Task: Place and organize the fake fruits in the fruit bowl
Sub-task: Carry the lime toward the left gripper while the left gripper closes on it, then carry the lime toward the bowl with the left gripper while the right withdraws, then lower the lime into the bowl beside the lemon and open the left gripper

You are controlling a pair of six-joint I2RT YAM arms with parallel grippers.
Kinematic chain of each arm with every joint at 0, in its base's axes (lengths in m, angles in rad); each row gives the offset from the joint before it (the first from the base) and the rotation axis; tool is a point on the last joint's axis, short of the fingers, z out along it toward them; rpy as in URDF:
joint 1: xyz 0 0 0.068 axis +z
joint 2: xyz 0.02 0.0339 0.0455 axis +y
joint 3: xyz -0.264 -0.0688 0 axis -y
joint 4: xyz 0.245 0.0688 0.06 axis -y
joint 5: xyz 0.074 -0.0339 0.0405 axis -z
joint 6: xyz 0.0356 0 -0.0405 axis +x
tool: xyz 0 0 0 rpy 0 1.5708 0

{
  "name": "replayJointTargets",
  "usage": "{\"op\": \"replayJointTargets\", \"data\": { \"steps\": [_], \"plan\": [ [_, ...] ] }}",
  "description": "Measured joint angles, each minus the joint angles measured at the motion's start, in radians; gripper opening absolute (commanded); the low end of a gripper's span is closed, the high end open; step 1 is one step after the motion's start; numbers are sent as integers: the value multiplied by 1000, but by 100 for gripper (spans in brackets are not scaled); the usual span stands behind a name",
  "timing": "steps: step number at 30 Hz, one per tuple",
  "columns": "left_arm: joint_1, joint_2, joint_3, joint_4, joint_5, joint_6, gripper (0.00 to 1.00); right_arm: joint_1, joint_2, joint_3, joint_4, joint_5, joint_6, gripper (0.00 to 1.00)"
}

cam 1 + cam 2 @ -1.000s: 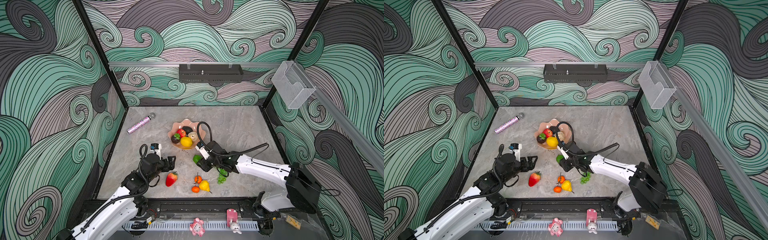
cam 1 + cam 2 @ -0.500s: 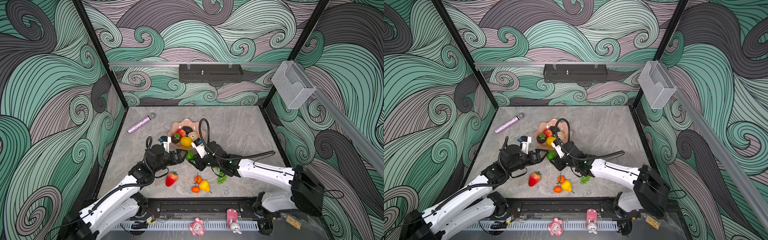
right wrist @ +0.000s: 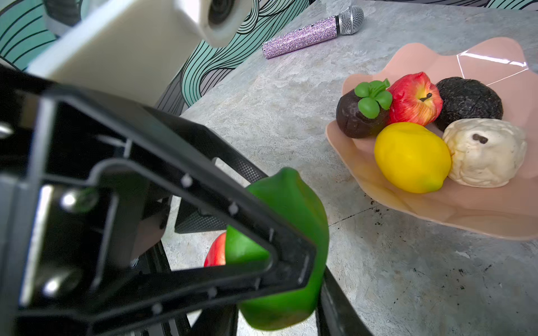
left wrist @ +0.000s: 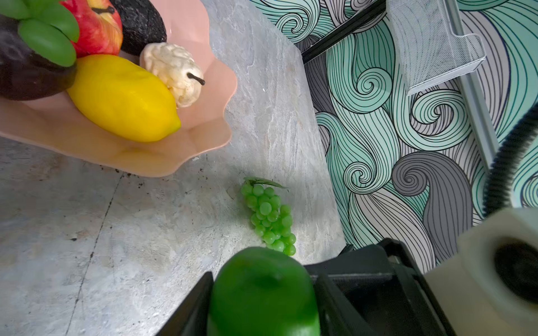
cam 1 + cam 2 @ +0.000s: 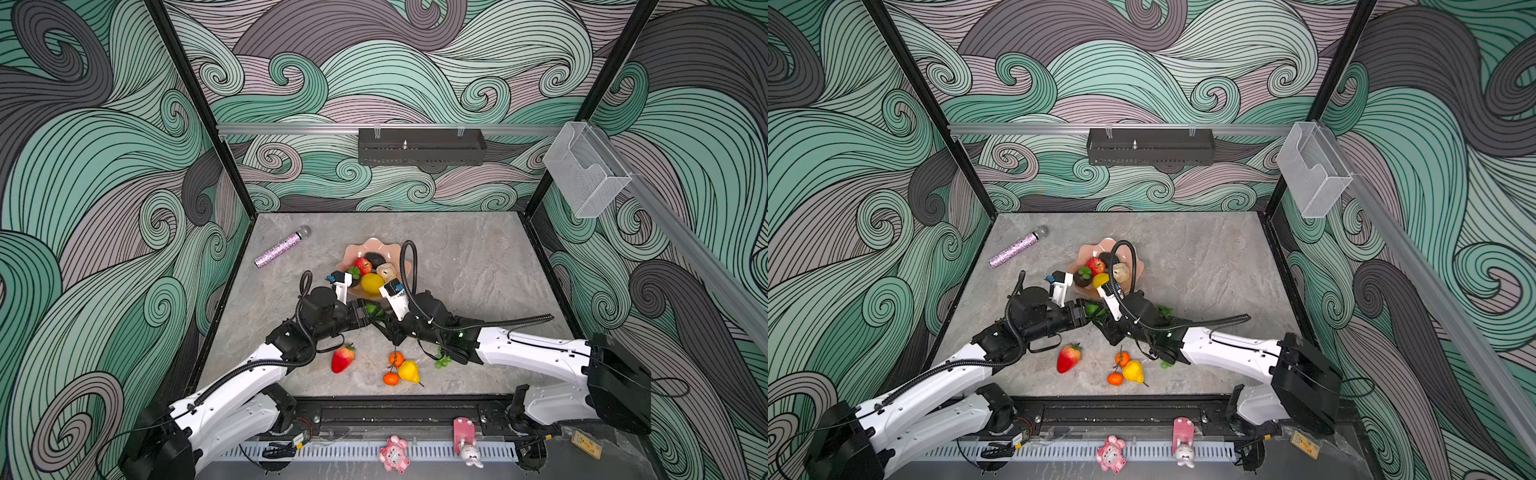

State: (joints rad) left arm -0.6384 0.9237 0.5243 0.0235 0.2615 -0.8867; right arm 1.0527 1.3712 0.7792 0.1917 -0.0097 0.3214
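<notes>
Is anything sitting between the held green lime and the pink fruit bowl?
Nothing visible: only bare table separates the lime from the near rim of the bowl, though the lemon fills that side inside.

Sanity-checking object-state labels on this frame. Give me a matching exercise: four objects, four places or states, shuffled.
1. yellow plastic lemon
2. red plastic strawberry
3. round green plastic lime
4. glittery pink microphone

A. held off the grey table
B. inside the salmon-pink scalloped bowl
C. on table, near front edge
D. on table, back left

Pairs: 1-B, 2-C, 3-A, 4-D
</notes>
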Motion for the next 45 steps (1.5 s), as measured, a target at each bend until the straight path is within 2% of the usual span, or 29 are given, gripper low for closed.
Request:
{"op": "replayJointTargets", "data": {
  "steps": [5,12,15,19,25,29,33,39,45],
  "plan": [
    [0,20,16,-3,1,0,33,2,0,0,-1,16,1,45],
    [-6,92,118,-69,-3,46,28,2,-57,0,-82,72,7,83],
    [-7,135,207,-145,-39,116,27,2,-158,-17,-152,120,14,89],
    [-8,241,345,-237,-89,222,26,-6,-337,-86,-240,175,24,91],
    [-23,538,653,-446,-149,375,24,-26,-535,-195,-383,249,56,94],
    [-63,746,885,-594,-230,504,24,-49,-643,-260,-449,267,130,94],
    [-110,888,1057,-717,-312,629,24,-58,-739,-329,-469,263,199,94],
    [-157,1051,1271,-862,-459,769,26,-68,-791,-349,-505,261,230,94],
    [-175,1175,1373,-945,-611,882,27,-79,-800,-349,-508,252,237,95]
  ]
}}
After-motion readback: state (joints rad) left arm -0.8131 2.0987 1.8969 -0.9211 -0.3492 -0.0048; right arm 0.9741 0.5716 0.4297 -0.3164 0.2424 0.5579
